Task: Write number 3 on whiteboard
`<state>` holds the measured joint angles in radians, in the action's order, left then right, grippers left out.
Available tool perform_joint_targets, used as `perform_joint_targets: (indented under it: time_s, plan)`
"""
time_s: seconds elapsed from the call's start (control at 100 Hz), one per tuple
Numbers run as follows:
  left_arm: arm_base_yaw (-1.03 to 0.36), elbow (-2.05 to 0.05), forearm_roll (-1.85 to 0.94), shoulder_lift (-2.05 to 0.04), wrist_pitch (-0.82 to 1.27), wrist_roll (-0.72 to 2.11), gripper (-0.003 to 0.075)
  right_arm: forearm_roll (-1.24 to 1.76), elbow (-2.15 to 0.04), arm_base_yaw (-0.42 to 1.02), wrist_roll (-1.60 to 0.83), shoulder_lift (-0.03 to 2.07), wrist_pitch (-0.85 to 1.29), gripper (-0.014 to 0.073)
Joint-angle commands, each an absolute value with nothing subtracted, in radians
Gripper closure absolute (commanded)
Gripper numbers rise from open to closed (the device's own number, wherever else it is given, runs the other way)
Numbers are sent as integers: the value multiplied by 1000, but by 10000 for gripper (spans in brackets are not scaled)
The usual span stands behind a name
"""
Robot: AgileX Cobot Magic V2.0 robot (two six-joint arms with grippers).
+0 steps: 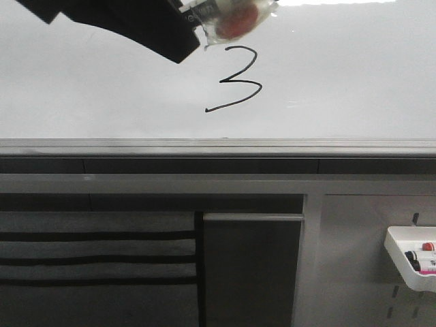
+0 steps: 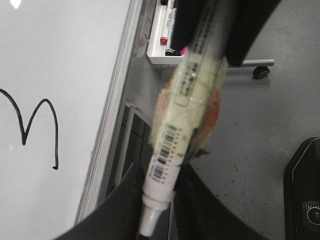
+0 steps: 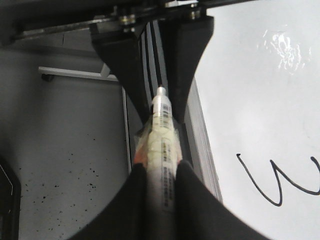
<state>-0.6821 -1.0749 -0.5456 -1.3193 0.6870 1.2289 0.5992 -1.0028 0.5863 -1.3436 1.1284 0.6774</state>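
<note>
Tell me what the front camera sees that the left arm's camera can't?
Only the front view shows the dark slatted panel under the board and the gripper from outside, near the top edge. Only the left wrist view shows the speckled floor, a caster wheel, and the marker up close between the left gripper's fingers. Both show the number 3, the whiteboard, and the white tray of markers.

One number 3 [image 1: 235,78]; one whiteboard [image 1: 354,75]; one tray [image 1: 409,262].
</note>
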Motion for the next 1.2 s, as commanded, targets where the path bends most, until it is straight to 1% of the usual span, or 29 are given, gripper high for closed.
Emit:
perform_joint_targets:
  time_s: [0.0, 0.11, 0.2, 0.25, 0.32, 0.37, 0.42, 0.47, 0.56, 0.7, 0.77, 0.86, 0.93, 1.04, 1.19]
  plan:
    - [-689, -1110, -575, -1295, 640, 1232, 679, 625, -1028, 588, -1354, 1107, 646, 622]
    - [-689, -1110, -575, -1295, 640, 1232, 739, 625, -1028, 588, -1354, 1107, 652, 621]
    - [-689, -1110, -575, -1295, 640, 1232, 738, 625, -1028, 588, -1352, 1107, 655, 603]
    - [-689, -1110, -575, -1295, 640, 1232, 738, 625, -1028, 588, -1352, 1107, 650, 557]
    - [-678, -1110, -573, -1295, 640, 1232, 738, 625, -1028, 585, -1348, 1107, 631, 448]
    - [-663, -1110, -573, -1295, 640, 1224, 738, 625, -1028, 577, -1331, 1104, 611, 355]
    - [-640, -1110, -573, -1295, 640, 1201, 738, 625, -1029, 562, -1303, 1095, 586, 294]
    - [-608, -1110, -573, -1295, 639, 1173, 738, 625, -1032, 540, -1286, 1078, 575, 260]
    - [-521, -1106, -574, -1295, 616, 1083, 738, 625, -1033, 487, -1267, 1045, 553, 262]
    - [-365, -1070, -595, -1295, 506, 866, 738, 625, -1033, 415, -1241, 1009, 529, 263]
    - [-293, -1047, -616, -1295, 449, 784, 738, 627, -1033, 397, -1239, 1005, 531, 263]
    - [-221, -1006, -696, -1295, 370, 766, 738, 632, -1033, 396, -1237, 1005, 529, 263]
    - [-191, -968, -761, -1295, 284, 766, 738, 635, -1033, 396, -1237, 1005, 531, 263]
    - [-186, -925, -857, -1317, 144, 766, 738, 639, -1033, 396, -1237, 1005, 531, 263]
    - [-195, -926, -864, -1369, 108, 766, 738, 641, -1033, 396, -1237, 1005, 531, 263]
